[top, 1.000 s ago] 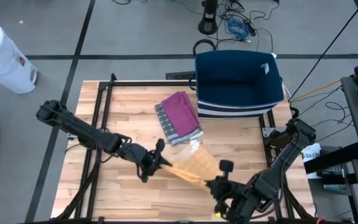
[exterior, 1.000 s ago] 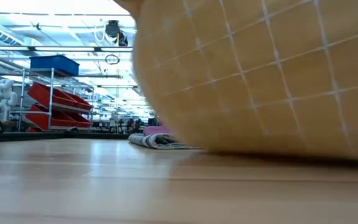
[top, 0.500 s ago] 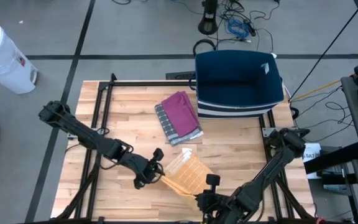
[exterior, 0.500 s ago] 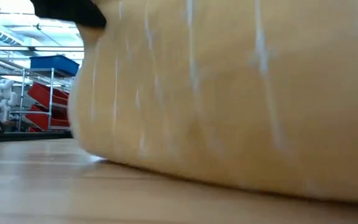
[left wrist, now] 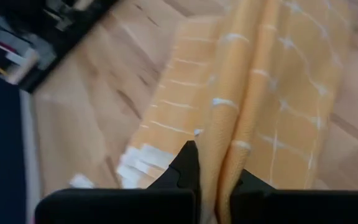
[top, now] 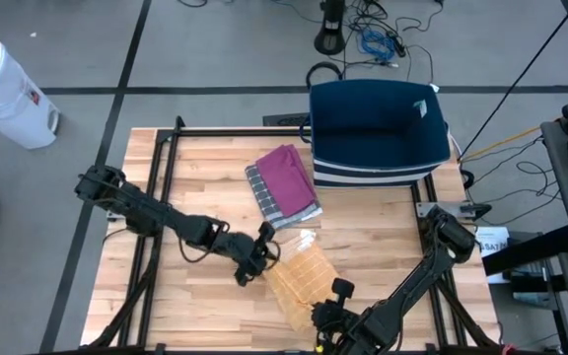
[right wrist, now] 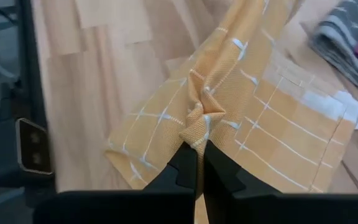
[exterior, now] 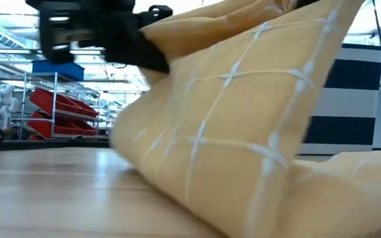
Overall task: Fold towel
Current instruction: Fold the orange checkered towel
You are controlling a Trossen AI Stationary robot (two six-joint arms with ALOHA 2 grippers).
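Observation:
An orange towel (top: pixel 304 273) with a white grid lies bunched on the wooden table, near the front. Part of it stands up off the wood (exterior: pixel 243 119) and its lower folds rest on the table (exterior: pixel 349 172). My left gripper (top: pixel 266 255) is shut on the towel's left end, and my right gripper (top: pixel 327 308) is shut on its near end. In the low view the left gripper (exterior: pixel 144 46) shows dark at the upper left, holding the cloth's raised edge. My left gripper pinches a bunched fold of the towel (left wrist: pixel 215 146) between its two fingers, several layers gathered. It comes slanting down from the table's left. The cloth runs away from the fingers and spreads onto the wood. My right gripper pinches a crumpled, gathered fold of the towel (right wrist: pixel 197 134) between its two fingertips, slanting down from the table's right. Beyond the fingers the cloth fans out and lies on the table, slack.
A folded purple towel on a grey striped one (top: pixel 284 185) lies behind the orange towel. A navy basket (top: pixel 378 128) stands at the table's far right edge. A white bin (top: pixel 3 89) stands on the floor at far left. Bare wood lies to the left.
Both grippers have sunk toward the table. The right one has gone toward the near edge and a little left; the left one dipped near, then went right toward the towel pile. The towel, held stretched and lifted between them, has come down and spread onto the wood.

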